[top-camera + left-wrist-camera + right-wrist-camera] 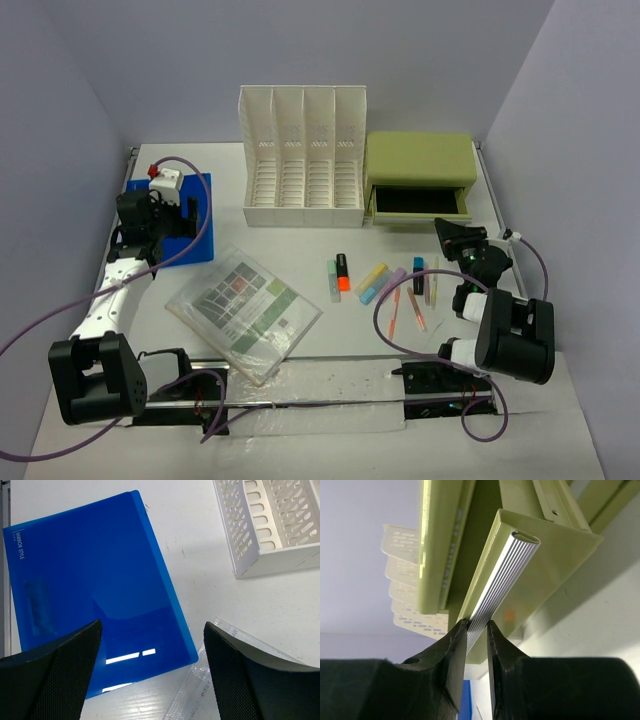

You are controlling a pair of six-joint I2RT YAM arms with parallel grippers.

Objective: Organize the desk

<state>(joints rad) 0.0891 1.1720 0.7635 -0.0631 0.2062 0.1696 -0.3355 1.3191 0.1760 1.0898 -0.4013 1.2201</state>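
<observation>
The desk is a large, flat, white rectangular top with thin metal rails along its left and right edges. It fills the work area ahead of the two arm bases and carries every other item. Nearest the bases, left of centre, a clear plastic sleeve holding a printed sheet lies flat and turned at an angle. To its right, a loose group of highlighters and pens lies on the bare surface in orange, yellow, blue, purple and green. The left gripper hangs above a blue folder near the left rail. Its fingers are spread wide apart and hold nothing. The folder lies flat, with small white lettering at one corner, and one edge of the sleeve shows just beside the folder's near corner. The right gripper is at the right side of the desk. Its fingers are closed tight on the ribbed silver handle of a drawer, which stands partly pulled out. At the far edge, a white slotted file rack stands upright with four compartments. A green drawer box sits just beside it on the right.
</observation>
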